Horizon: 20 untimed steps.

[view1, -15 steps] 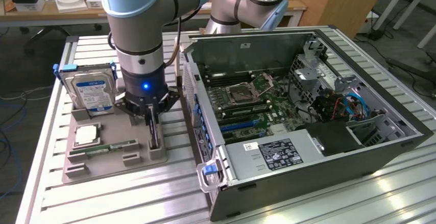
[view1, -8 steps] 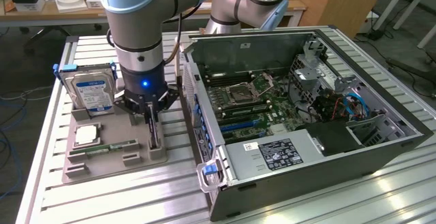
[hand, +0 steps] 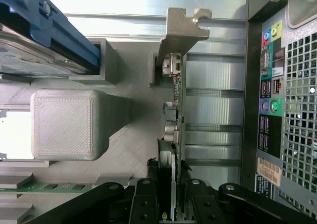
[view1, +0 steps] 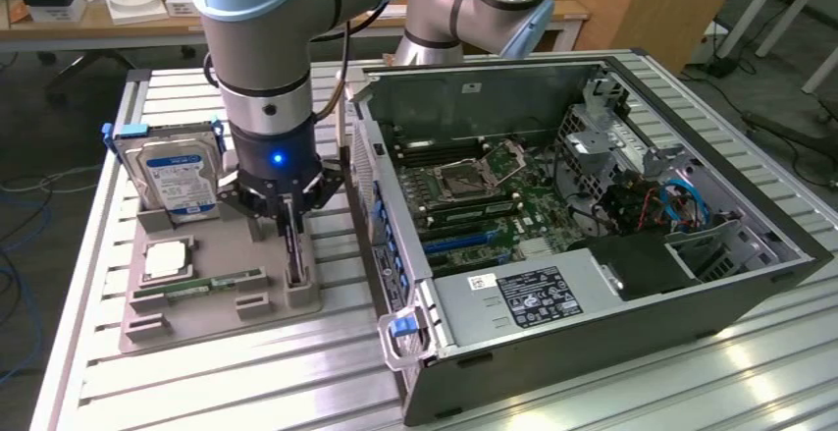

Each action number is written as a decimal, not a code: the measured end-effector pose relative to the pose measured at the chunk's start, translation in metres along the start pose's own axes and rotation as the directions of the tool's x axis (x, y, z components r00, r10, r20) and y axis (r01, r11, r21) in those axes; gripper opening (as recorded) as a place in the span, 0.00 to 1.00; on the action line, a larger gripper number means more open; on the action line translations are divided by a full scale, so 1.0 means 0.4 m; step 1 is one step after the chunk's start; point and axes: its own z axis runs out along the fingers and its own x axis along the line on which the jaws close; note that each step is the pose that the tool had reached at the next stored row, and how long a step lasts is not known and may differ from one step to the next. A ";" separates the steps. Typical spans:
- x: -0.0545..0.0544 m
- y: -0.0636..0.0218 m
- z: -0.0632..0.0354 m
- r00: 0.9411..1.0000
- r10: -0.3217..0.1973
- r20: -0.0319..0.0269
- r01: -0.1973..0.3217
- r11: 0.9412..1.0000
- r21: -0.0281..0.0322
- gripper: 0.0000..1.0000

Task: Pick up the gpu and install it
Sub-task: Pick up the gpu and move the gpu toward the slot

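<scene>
The grey holder tray (view1: 262, 318) is matte printed plastic with fine layer lines, and it lies flat on the ribbed aluminium table (view1: 196, 382). The gpu (view1: 296, 259) stands upright on its long edge in a slot along the tray's side nearest the computer case (view1: 629, 313). Seen edge-on in the wrist view, the gpu (hand: 177, 100) is a thin green board with small metal connectors. It ends in a bent silver bracket (hand: 181, 28).

The card's long axis runs along the tray's length, parallel to the perforated rear panel of the case (hand: 297, 110). Its bracket end points toward the tray's hard-drive end. There the silver hard drive (view1: 180, 178) with a blue label stands on edge in a blue carrier.

A rounded, square printed post (hand: 64, 125) rises from the tray floor beside the card. A square processor chip (view1: 168, 257) lies flat on the tray, and a narrow green RAM stick (view1: 216, 283) sits on the tray's side away from the case.

The arm comes straight down over the tray, its grey and pale-blue wrist vertical and a blue light glowing on it. The black gripper (view1: 289, 217) points down, its fingers (hand: 146, 201) on either face of the card, pinching the gpu's upper edge while the card sits in its slot.
</scene>
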 end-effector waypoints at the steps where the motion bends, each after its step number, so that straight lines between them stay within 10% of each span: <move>1: 0.000 0.000 0.000 1.000 0.000 0.000 0.000 1.000 0.000 0.26; 20: 0.000 0.000 -0.005 1.000 -0.014 -0.001 0.014 1.000 0.000 0.26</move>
